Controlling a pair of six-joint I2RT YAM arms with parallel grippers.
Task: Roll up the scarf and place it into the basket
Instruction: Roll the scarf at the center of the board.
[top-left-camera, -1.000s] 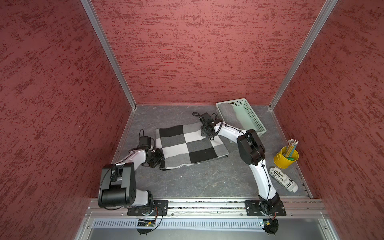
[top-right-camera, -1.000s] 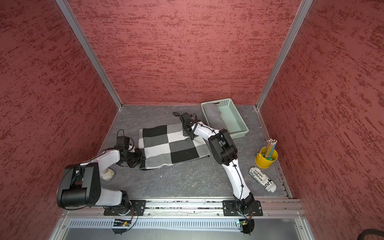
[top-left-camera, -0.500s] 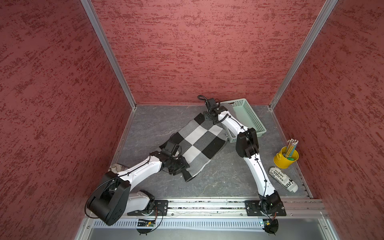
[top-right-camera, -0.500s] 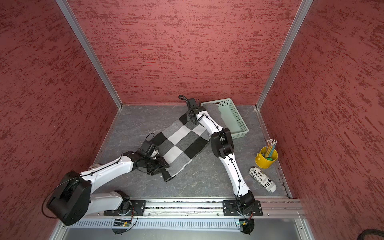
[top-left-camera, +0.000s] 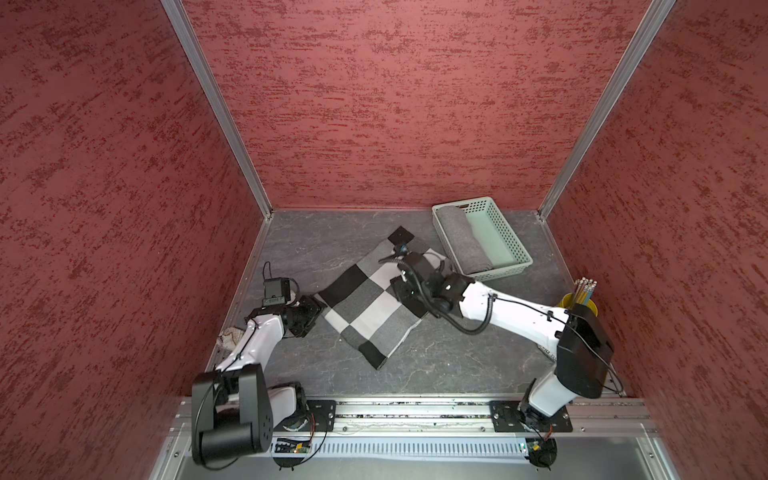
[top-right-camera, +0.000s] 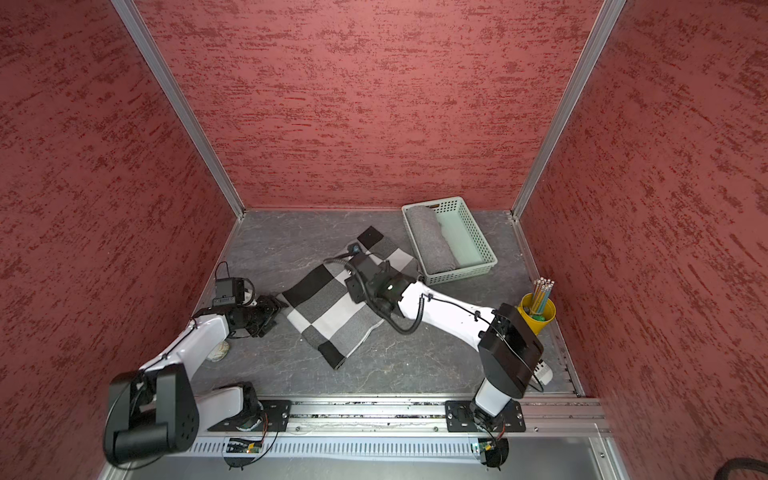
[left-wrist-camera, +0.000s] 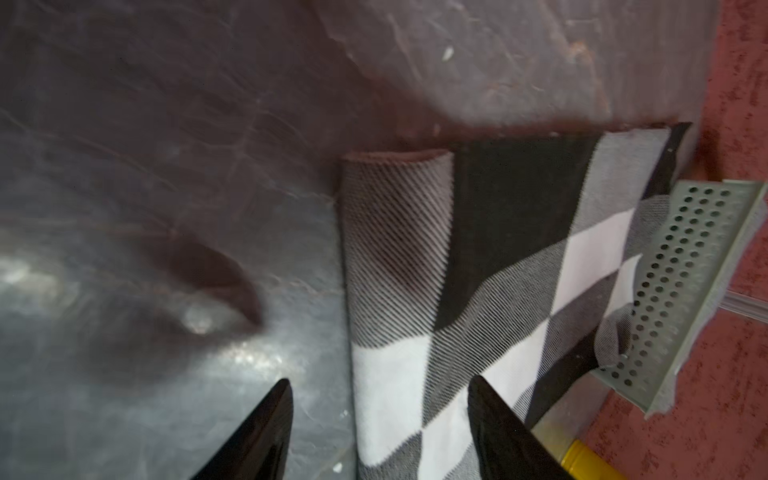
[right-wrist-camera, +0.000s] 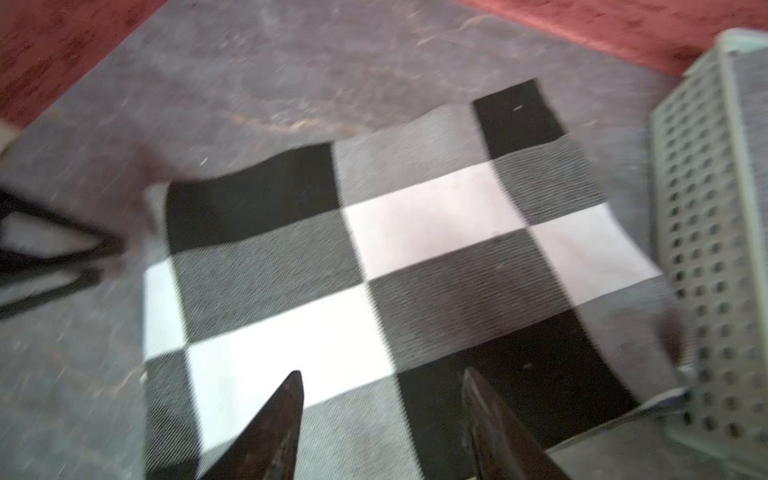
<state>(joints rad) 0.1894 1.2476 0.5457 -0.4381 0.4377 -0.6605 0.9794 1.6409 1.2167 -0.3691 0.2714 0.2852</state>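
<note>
The scarf (top-left-camera: 365, 307), checked black, grey and white, lies flat and diagonal on the grey table in both top views (top-right-camera: 328, 316). My left gripper (top-left-camera: 315, 306) is at its left corner. In the left wrist view the left gripper (left-wrist-camera: 380, 381) is open, one finger over the table and one over the scarf (left-wrist-camera: 415, 291). My right gripper (top-left-camera: 400, 287) hovers over the scarf's right side, open in the right wrist view (right-wrist-camera: 382, 373), nothing between the fingers. The mint-green basket (top-left-camera: 496, 272) stands at the back right, just beyond the scarf's far corner.
A rolled grey cloth (top-left-camera: 461, 241) lies in the basket. A yellow pencil cup (top-left-camera: 582, 305) stands at the right edge and a white pouch (top-right-camera: 545, 372) lies behind the right arm. A crumpled pale object (top-right-camera: 219, 353) sits by the left arm. Red walls enclose three sides.
The scarf was swung from lying crosswise to a diagonal. Both grippers opened and let it go. The left arm drew back to the left; the right arm came forward from the far corner.
</note>
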